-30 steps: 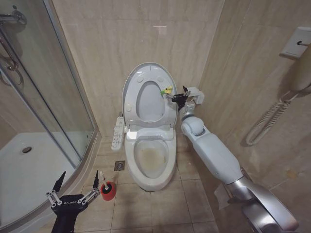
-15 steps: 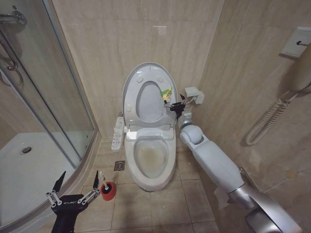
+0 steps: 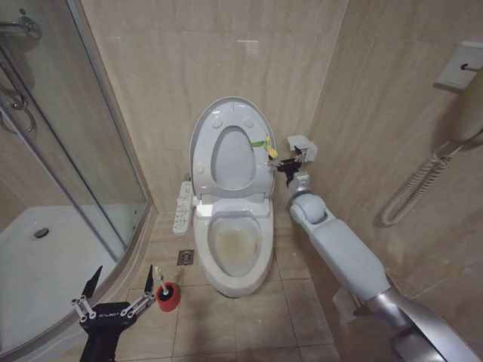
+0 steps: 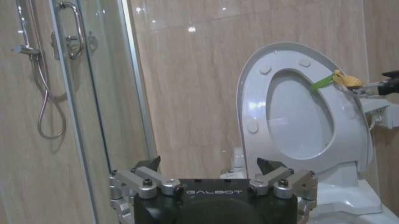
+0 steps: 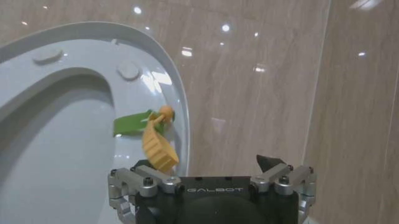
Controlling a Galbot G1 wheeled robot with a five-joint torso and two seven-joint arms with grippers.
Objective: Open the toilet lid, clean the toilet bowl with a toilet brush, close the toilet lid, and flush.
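The right gripper [image 3: 286, 164] hangs just beside the right rim of the raised toilet lid [image 3: 205, 136], level with the yellow-green tag [image 3: 266, 146]. Its jaws stand apart with nothing between them; in the right wrist view the yellow strap of the tag [image 5: 156, 148] droops right by one finger [image 5: 145, 173], though whether it touches cannot be told. The lid leans upright against the tiled wall, the ring-shaped seat [image 3: 229, 160] up with it, and the toilet bowl [image 3: 234, 249] lies uncovered below, its bottom stained yellowish-brown.

The left gripper [image 3: 119, 290] waits low at the robot's left, jaws spread wide and empty, near the shower tray [image 3: 30, 264]. Just beside its right finger the toilet brush [image 3: 161, 284] stands in its red holder cup [image 3: 168, 296] on the floor.

Half a second ago the right gripper sat closer in against the lid's edge at the tag; it has since drawn back towards the wall, and the tag now hangs free of it. The left gripper, brush and lid have not shifted
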